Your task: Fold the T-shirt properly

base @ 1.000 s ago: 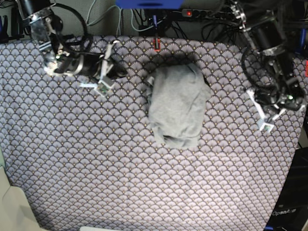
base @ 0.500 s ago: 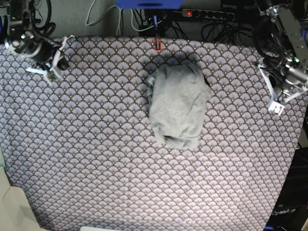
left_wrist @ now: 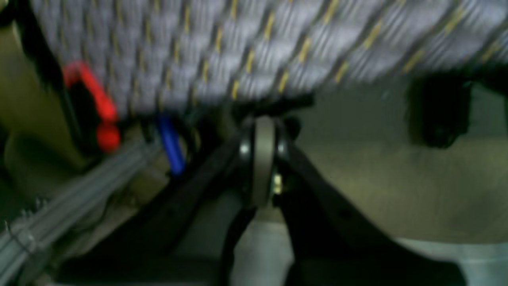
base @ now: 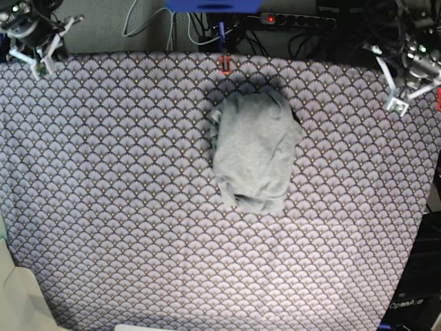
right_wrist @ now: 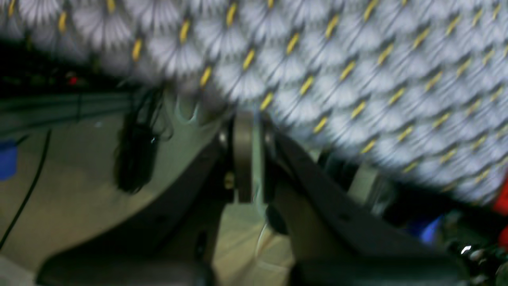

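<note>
The light grey T-shirt (base: 255, 150) lies as a compact folded bundle at the middle of the table, slightly toward the far side, with nothing touching it. My left gripper (base: 398, 103) is up at the far right corner, well away from the shirt. In its wrist view the left gripper (left_wrist: 263, 131) is shut and empty, over the tablecloth's edge. My right gripper (base: 41, 65) sits at the far left corner. Its wrist view shows the right gripper (right_wrist: 244, 121) shut with nothing between the fingers.
The purple scallop-patterned tablecloth (base: 138, 207) covers the whole table. A red clamp (base: 224, 64) holds its far edge, and a red clamp (left_wrist: 95, 103) also shows in the left wrist view. Behind the table run cables and a power strip (base: 296, 21).
Both arms have pulled back from beside the shirt, up and outward to the table's far corners. The shirt has not moved.
</note>
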`<state>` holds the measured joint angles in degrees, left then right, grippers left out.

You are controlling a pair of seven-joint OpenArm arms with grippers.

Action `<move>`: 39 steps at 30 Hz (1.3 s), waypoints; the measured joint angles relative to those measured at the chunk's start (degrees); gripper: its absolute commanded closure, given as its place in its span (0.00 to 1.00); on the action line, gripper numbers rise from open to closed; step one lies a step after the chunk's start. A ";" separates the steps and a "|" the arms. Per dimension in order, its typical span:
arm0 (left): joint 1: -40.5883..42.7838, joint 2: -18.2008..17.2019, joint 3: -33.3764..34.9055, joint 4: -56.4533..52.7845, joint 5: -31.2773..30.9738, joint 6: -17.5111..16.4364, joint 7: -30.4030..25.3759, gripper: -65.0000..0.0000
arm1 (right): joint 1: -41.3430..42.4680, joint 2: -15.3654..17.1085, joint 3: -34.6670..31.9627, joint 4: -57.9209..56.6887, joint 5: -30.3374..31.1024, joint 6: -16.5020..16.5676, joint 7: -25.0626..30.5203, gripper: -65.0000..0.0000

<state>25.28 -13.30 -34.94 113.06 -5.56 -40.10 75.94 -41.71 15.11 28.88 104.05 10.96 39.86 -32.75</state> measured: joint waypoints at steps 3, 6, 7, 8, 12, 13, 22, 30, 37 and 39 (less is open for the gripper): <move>3.96 0.33 0.66 -0.07 -0.66 -0.02 -4.76 0.99 | -1.92 -2.38 1.29 -0.15 -0.11 -0.04 0.11 0.97; 7.52 2.47 0.63 -0.20 -0.07 -0.02 -7.23 0.99 | -2.80 -5.88 2.23 -0.24 -4.92 -0.07 0.50 0.97; 8.35 3.04 0.63 -0.35 -0.24 -0.02 -8.74 0.99 | -2.78 -7.34 2.67 -0.57 -6.97 -0.04 1.46 0.97; 9.22 3.43 0.66 -0.55 -0.26 -0.02 -9.97 0.99 | -2.75 -8.92 3.10 -1.27 -8.87 -0.09 3.72 0.97; 9.81 4.59 3.17 -6.47 1.57 0.00 -15.04 0.99 | -1.07 -13.16 4.00 -8.59 -17.88 -0.07 10.21 0.97; 9.75 5.07 4.22 -8.90 3.65 -0.09 -16.68 0.99 | -0.13 -13.92 4.48 -11.15 -19.17 0.11 11.80 0.97; 4.33 14.05 6.67 -36.54 24.39 0.00 -37.88 0.99 | 11.58 -14.49 11.47 -40.06 -29.29 0.13 25.18 0.97; -4.15 17.25 -0.63 -60.70 33.57 0.42 -50.18 0.99 | 23.04 -8.92 19.41 -69.77 -39.21 -0.26 38.10 0.97; -13.05 16.11 -7.30 -84.37 38.93 1.22 -65.51 0.99 | 29.73 -1.88 20.57 -91.84 -45.24 -0.28 50.84 0.97; -14.27 16.52 -7.15 -90.88 40.24 6.25 -70.07 0.99 | 30.58 -1.42 20.57 -95.93 -48.52 -0.28 53.86 0.97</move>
<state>11.00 3.22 -42.09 22.17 34.68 -33.85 5.87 -11.14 13.69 49.45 8.12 -37.56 39.57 21.10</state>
